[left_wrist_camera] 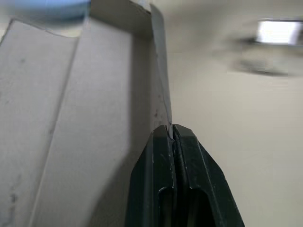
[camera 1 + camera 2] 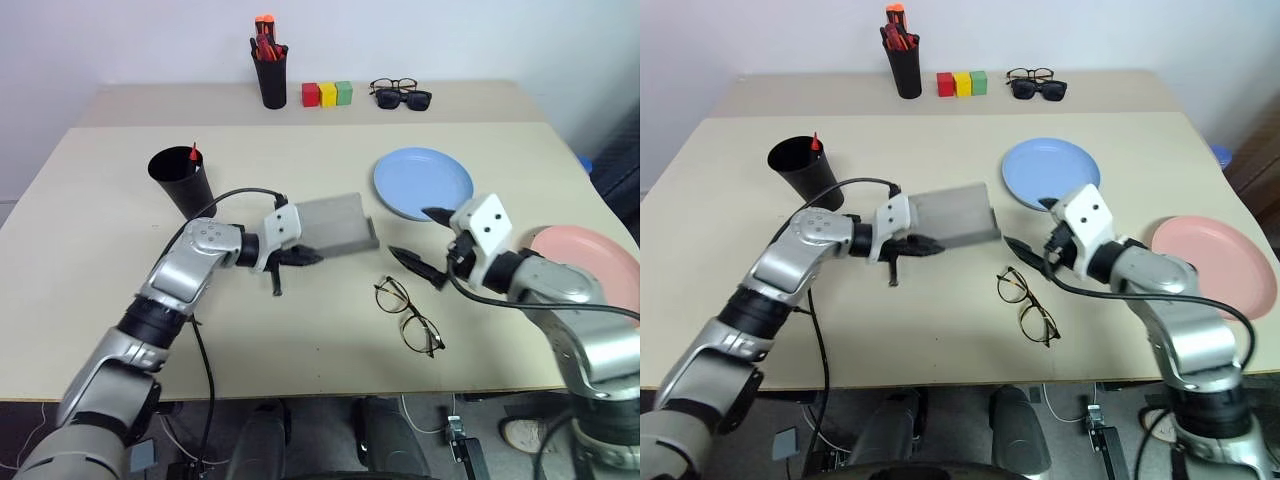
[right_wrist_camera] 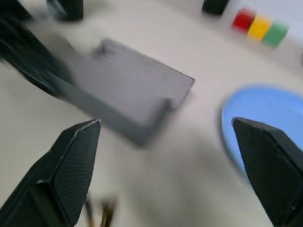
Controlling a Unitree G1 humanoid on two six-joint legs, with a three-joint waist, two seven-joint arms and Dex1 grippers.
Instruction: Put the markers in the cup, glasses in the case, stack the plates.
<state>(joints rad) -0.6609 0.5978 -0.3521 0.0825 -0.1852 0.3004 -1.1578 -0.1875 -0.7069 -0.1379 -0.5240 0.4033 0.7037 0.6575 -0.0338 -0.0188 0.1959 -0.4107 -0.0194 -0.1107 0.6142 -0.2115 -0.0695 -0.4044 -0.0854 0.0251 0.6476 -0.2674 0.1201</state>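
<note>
Glasses (image 2: 408,316) lie on your table (image 2: 100,250) beside the grey case (image 2: 335,225), whose edge your left gripper (image 2: 300,257) pinches, right gripper (image 2: 425,243) spread wide.

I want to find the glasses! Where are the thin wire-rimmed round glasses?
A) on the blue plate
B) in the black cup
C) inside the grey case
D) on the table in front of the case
D: the thin wire-rimmed round glasses lie on the beige table, in front of the grey hard-shell case.

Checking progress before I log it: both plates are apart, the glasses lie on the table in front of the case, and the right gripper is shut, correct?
Not quite. The right gripper is open, fingers spread wide in the right wrist view. The blue plate and pink plate are apart, and the glasses lie before the case.
</note>
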